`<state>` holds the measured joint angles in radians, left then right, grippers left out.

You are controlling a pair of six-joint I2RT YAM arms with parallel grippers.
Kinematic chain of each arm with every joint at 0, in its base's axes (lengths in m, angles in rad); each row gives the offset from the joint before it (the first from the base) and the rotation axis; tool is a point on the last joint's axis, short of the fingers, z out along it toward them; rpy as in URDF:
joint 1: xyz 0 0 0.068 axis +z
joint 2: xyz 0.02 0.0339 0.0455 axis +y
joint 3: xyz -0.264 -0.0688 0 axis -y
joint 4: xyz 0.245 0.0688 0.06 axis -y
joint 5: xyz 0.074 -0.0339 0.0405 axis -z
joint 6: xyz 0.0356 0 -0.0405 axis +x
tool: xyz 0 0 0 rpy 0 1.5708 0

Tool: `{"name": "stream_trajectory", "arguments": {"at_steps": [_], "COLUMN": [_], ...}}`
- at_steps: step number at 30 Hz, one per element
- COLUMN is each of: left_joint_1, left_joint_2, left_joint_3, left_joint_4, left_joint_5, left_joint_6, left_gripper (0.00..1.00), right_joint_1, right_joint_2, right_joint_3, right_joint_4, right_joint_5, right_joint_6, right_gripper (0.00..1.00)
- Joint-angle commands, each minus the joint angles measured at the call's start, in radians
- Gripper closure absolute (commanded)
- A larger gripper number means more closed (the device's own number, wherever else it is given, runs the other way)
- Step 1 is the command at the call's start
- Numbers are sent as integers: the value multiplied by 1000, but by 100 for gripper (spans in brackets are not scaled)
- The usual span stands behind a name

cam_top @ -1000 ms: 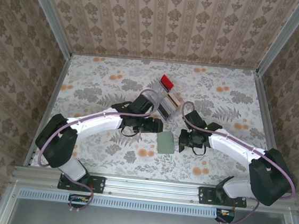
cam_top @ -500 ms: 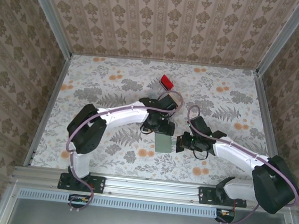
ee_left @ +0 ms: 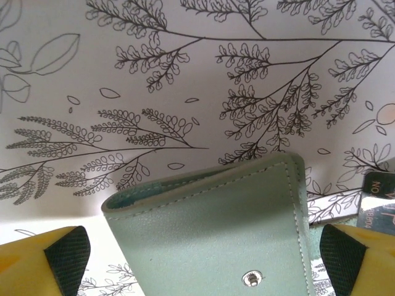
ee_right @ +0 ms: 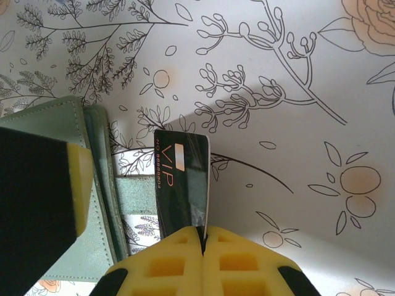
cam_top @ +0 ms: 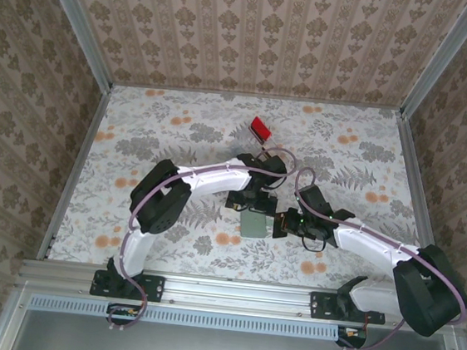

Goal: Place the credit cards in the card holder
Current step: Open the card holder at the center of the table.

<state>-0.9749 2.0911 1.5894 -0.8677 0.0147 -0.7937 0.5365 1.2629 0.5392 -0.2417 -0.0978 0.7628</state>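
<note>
1. The top camera sits high above and behind the arms; it looks down and forward at the whole flowery surface (cam_top: 179,136), from far off.
2. The left wrist camera sits low and very near; it looks out between the tips of the left pincer (ee_left: 203,256), across the green card holder (ee_left: 216,228).
3. The right wrist camera is near too; it looks down past the right pincer (ee_right: 202,246).
4. All three see the card holder; both wrist views share the dark card (ee_right: 182,185) beside it.

Floral-print tabletop (cam_top: 150,137) inside damask-papered walls (cam_top: 256,35), aluminium rails (cam_top: 230,290) around
</note>
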Motion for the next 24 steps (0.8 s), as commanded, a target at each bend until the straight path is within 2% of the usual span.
{"name": "stream_trajectory", "arguments": {"at_steps": [1,12,17,24], "left_joint_1": [-9,-3,0,8], "left_joint_2": [30,28,-6,-89], "left_joint_3": [22,-18,-46,-94], "left_joint_4": [-63,-25,-3,-1], "left_joint_5": [-28,-13,-16,-30], "left_joint_6": [-32,-34,-36,-36], "left_gripper": [0,0,8,12], "right_joint_1": [3,0,0,-1], "right_joint_2": [21,31,31,42], "right_joint_3": [-43,-35,-30,-25], "right_joint_4": [-65,-89,-109,-123], "right_joint_5": [-9,22,49,76], "right_joint_6": [2,6,10,21], "right_gripper": [98,98,98,98]}}
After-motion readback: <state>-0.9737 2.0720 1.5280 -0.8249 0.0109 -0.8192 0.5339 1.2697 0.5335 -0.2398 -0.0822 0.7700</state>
